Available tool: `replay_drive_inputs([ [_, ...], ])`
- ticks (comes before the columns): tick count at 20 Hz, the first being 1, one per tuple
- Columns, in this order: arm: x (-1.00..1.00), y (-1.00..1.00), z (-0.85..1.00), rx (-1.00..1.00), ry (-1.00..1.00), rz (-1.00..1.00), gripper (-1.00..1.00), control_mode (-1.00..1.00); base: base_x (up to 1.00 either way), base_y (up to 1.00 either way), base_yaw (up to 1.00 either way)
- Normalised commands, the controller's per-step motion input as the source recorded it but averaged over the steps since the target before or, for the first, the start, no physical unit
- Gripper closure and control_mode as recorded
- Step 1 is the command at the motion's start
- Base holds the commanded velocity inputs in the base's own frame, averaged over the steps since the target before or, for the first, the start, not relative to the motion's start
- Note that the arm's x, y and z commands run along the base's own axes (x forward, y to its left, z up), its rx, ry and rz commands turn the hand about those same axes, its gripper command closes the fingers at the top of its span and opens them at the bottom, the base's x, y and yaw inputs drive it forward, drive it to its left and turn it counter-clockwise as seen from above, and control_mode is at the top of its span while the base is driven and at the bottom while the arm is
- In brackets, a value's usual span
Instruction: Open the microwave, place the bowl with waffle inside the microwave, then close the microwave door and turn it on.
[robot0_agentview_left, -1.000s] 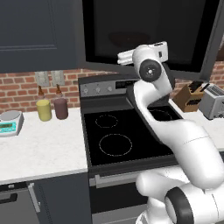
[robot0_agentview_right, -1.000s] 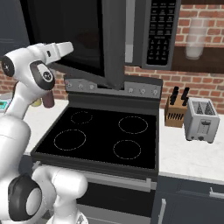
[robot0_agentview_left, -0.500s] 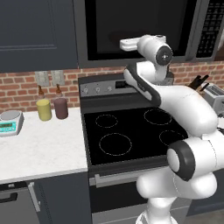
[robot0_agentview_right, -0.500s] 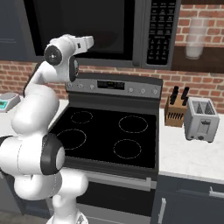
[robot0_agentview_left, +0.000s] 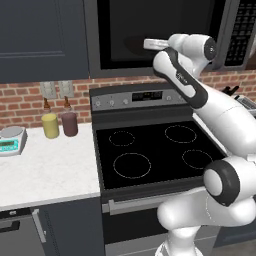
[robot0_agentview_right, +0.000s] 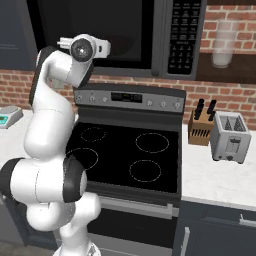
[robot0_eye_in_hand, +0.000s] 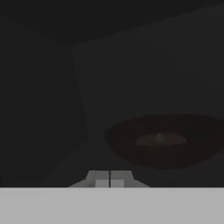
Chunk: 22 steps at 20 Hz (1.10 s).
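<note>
I am viewing one microwave (robot0_agentview_right: 150, 35) mounted above one black range (robot0_agentview_left: 150, 155), with the microwave door (robot0_agentview_left: 150, 35) standing closed and one keypad panel (robot0_agentview_right: 182, 35) at its right. Through the dark glass I am seeing one bowl (robot0_eye_in_hand: 166, 140) sitting inside the cavity, and one waffle (robot0_eye_in_hand: 162, 139) lying in its middle, both dim behind the window. On the range I am counting four burner rings.

On the surface left of the range, two jars, one yellow (robot0_agentview_left: 50, 125) and one dark red (robot0_agentview_left: 69, 123), are standing side by side against the brick wall, and one small scale (robot0_agentview_left: 11, 140) is sitting near the left edge. On the surface right of the range, one knife block (robot0_agentview_right: 201, 127) and one toaster (robot0_agentview_right: 230, 137) are standing next to each other near the back edge.

I am holding the one pincer (robot0_eye_in_hand: 110, 179) raised in front of the door glass, its two fingertips (robot0_eye_in_hand: 101, 179) pressed together with no gap between them, gripping nothing; whether they are touching the glass I cannot tell. In the left base view the pincer (robot0_agentview_left: 150, 44) is pointing leftward across the window.
</note>
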Motion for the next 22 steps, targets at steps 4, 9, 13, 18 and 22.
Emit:
replay_drive_inputs([
  [4,-0.12,-0.09,0.00,0.09,-0.01,-0.07,1.00,-1.00,0.00,0.00,0.00],
  [9,-0.98,-0.59,0.15,0.24,-0.03,-0.17,1.00,-1.00,0.00,0.00,0.00],
  [13,-1.00,-0.69,0.26,0.25,0.00,-0.13,1.00,-1.00,0.00,0.00,0.00],
  [18,-0.98,-0.73,0.12,0.44,0.12,-0.05,1.00,-1.00,0.00,0.00,0.00],
  [22,-0.48,-0.75,0.00,0.57,0.36,0.00,1.00,-1.00,0.00,0.00,0.00],
])
